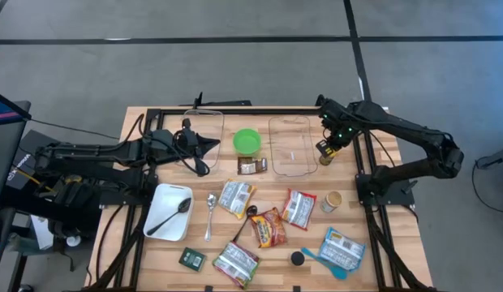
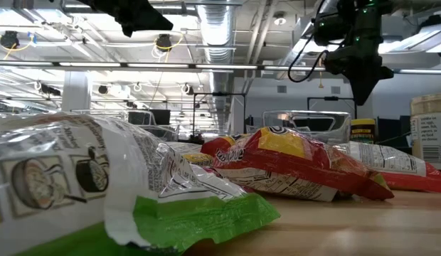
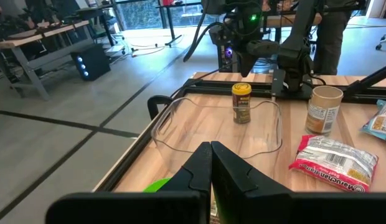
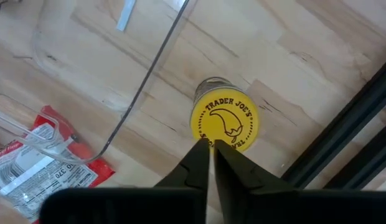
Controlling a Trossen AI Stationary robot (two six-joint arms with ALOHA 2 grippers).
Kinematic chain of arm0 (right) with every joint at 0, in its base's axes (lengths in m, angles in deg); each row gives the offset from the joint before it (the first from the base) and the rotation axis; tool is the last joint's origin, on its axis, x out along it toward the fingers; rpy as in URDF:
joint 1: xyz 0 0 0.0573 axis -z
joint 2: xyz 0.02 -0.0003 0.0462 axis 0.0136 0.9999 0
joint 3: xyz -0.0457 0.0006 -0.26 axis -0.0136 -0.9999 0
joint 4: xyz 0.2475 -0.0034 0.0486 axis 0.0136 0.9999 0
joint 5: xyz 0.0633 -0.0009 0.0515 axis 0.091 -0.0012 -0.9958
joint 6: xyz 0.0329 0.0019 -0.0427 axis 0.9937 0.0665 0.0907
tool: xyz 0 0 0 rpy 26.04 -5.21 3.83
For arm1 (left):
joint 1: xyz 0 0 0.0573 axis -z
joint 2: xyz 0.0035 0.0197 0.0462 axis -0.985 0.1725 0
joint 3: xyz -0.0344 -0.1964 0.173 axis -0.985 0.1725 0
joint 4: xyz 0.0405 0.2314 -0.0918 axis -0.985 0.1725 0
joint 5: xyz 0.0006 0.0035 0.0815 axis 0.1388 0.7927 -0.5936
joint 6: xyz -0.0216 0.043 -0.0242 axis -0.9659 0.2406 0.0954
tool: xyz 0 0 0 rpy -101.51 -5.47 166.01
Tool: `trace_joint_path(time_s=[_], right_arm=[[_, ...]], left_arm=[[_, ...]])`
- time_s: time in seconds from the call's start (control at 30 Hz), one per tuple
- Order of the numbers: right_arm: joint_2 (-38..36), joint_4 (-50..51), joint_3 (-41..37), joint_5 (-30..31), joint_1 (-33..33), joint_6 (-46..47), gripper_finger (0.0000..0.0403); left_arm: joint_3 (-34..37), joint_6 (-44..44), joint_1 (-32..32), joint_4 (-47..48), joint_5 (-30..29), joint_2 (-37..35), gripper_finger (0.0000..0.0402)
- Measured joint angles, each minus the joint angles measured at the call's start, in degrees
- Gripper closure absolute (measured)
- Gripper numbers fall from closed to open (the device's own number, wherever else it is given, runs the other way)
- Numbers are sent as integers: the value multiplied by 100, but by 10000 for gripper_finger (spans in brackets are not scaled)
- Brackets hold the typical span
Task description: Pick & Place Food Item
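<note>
Nearest the low camera, at the table's front edge, lay a white and green packet [image 2: 128, 195] printed with round noodle-bowl pictures, its writing too slanted to read, and behind it a red and yellow snack bag [image 2: 291, 167] whose lettering was likewise illegible. Farther back, toward the right-hand rear of the table, the small spice jar [image 4: 223, 124] stood upright on the bare wood just beside the clear plastic tray [image 1: 289, 146] and outside its wall; its yellow lid read "TRADER JOE'S" around a dark curled emblem, with a further line below that was half hidden by the fingers. Directly over that lid hung the right gripper [image 4: 210, 163], pointing down, its two fingers pressed almost together with only a sliver of light between them and nothing held. By my reading the step in hand was the approach to the jar, with no pick yet made: the next move would call for the jaws to spread wider than the lid, then a straight descent around the jar before closing. Across the table the left gripper [image 3: 211, 163] waited with its fingers fully shut on nothing, near the green bowl [image 1: 247, 141].
</note>
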Motion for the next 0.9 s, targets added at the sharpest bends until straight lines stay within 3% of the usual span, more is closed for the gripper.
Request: trace_joint_path(time_s=[0.17,0.5,0.6,0.9], right_arm=[[2,-3,0,0,0,-39,315],[0,-174,0,231,2,-40,142],[0,-220,0,317,2,-41,124],[-1,-337,-256,305,24,-13,122]], left_arm=[[0,0,0,-1,0,0,402],[0,0,0,-2,0,0,402],[0,0,0,-2,0,0,402],[0,0,0,7,0,0,402]])
